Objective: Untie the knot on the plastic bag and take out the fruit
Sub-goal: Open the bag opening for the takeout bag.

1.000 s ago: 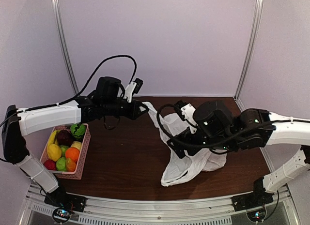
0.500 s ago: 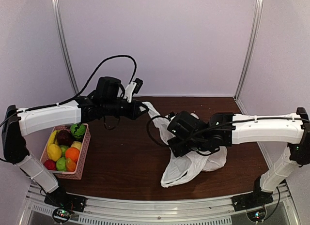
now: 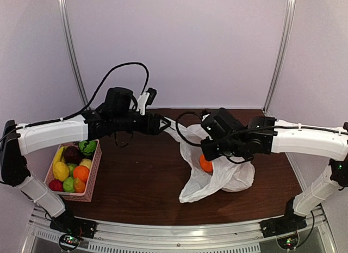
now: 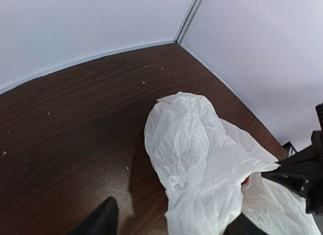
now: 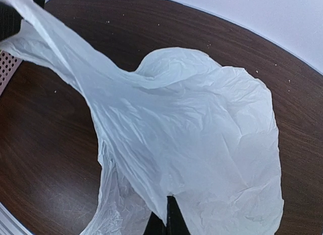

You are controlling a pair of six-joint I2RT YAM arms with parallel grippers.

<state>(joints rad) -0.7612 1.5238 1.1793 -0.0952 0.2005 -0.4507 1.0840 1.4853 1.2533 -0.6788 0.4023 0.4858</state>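
Note:
The white plastic bag (image 3: 217, 174) lies crumpled on the brown table, right of centre. One long handle strip (image 3: 175, 128) stretches up and left to my left gripper (image 3: 165, 124). In the left wrist view that gripper (image 4: 172, 212) is open, with bag plastic (image 4: 202, 154) lying loosely between its dark fingers (image 4: 101, 220). My right gripper (image 3: 208, 152) hangs over the bag. In its wrist view it (image 5: 169, 200) is shut on a fold of the bag (image 5: 202, 139). An orange fruit (image 3: 205, 165) shows in the bag's mouth just below it. No knot shows in any view.
A pink basket (image 3: 92, 174) holding several fruits stands at the table's left, under the left arm. White walls close the back and sides. Black cables loop above both wrists.
The left gripper has opened and let go of the handle strip. The right gripper has swung back over the bag and shut on its plastic, baring the orange fruit.

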